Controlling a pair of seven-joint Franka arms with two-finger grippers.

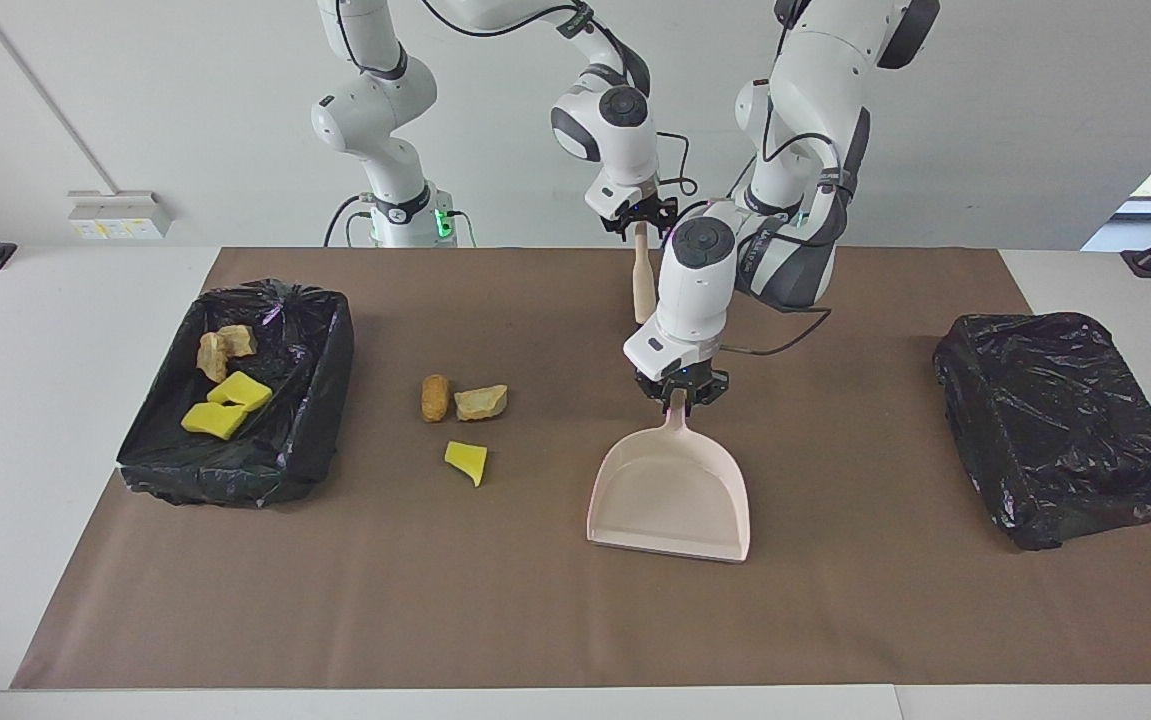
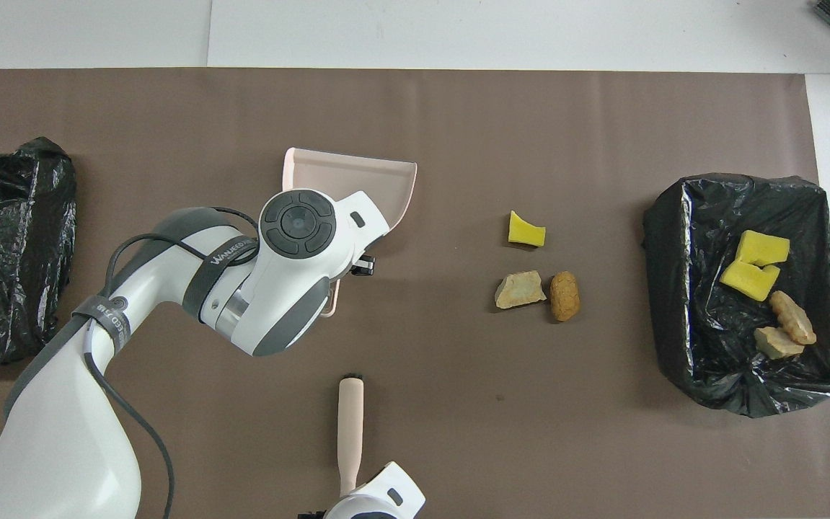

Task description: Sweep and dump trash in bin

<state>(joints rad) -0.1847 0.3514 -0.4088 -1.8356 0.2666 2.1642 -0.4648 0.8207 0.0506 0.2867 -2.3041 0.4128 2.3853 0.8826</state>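
Note:
The pale pink dustpan (image 1: pixel 670 495) (image 2: pixel 357 180) lies mid-table, mouth pointing away from the robots. My left gripper (image 1: pixel 677 392) is shut on its handle; from overhead the wrist covers that grip. The beige brush (image 1: pixel 643 285) (image 2: pixel 350 425) lies nearer the robots, and my right gripper (image 1: pixel 641 222) sits at its handle's end. Trash on the paper: a yellow sponge chunk (image 1: pixel 466 461) (image 2: pixel 526 231), a tan lump (image 1: pixel 481 401) (image 2: pixel 520 290) and a brown lump (image 1: pixel 434 397) (image 2: pixel 564 295). The black-lined bin (image 1: pixel 320 400) (image 2: pixel 663 288), toward the right arm's end, holds several scraps.
A closed black-bagged box (image 1: pixel 1055 420) (image 2: pixel 3 245) stands toward the left arm's end of the table. Brown paper (image 1: pixel 535 620) covers the table's middle, with white tabletop around it.

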